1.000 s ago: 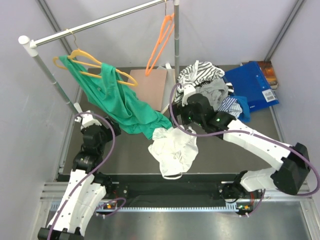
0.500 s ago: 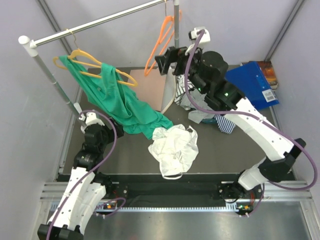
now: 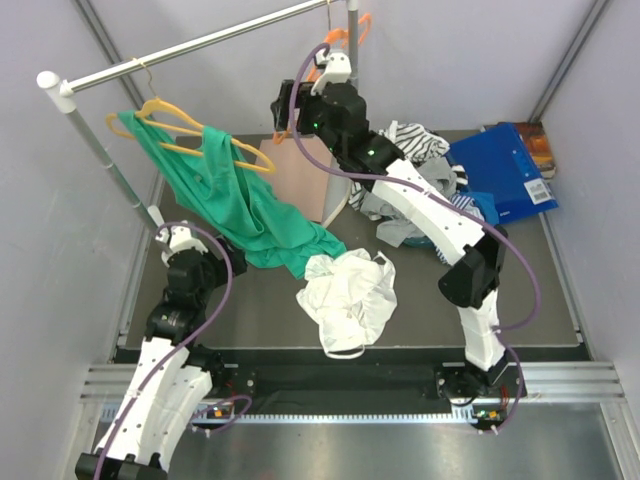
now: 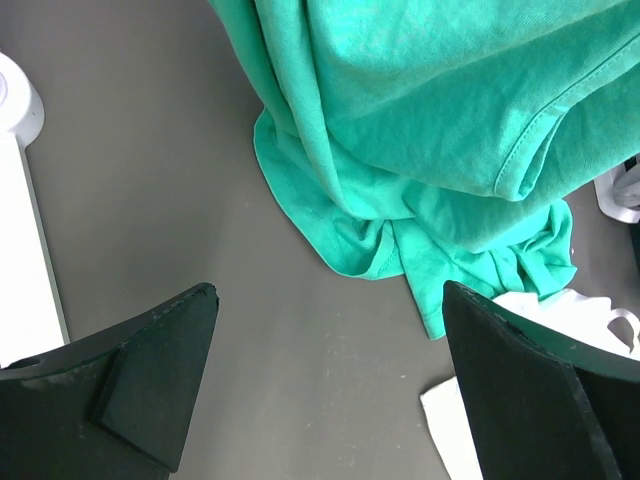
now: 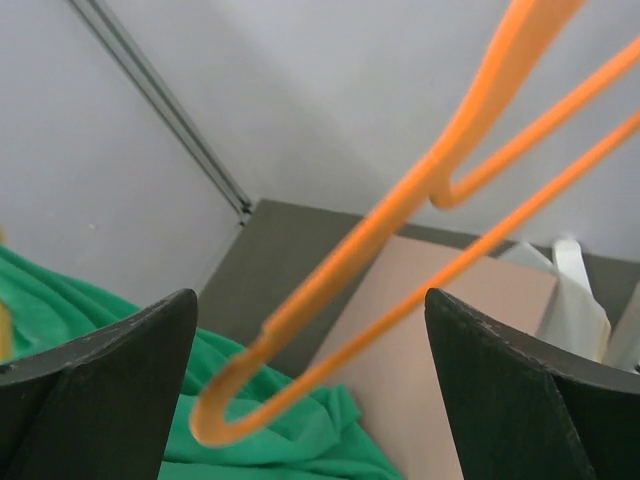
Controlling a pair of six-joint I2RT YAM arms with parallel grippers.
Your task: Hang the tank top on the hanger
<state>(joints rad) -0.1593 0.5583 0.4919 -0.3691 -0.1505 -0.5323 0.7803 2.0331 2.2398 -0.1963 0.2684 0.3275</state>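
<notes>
Dark table [image 3: 250, 312], pale walls [image 3: 480, 60], left end effector [image 4: 330, 296] spread, right end effector [image 5: 310, 300] spread

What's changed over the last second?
The right gripper swung up from the clothes pile to the rail and now sits open at the hanger, with nothing gripped. The left gripper, tank top and green garment stayed put.

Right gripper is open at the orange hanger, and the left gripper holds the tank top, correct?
No. The left gripper is open and empty, per the left wrist view; the tank top lies on the table, per the top view. The right gripper is open at the hanger.
</notes>
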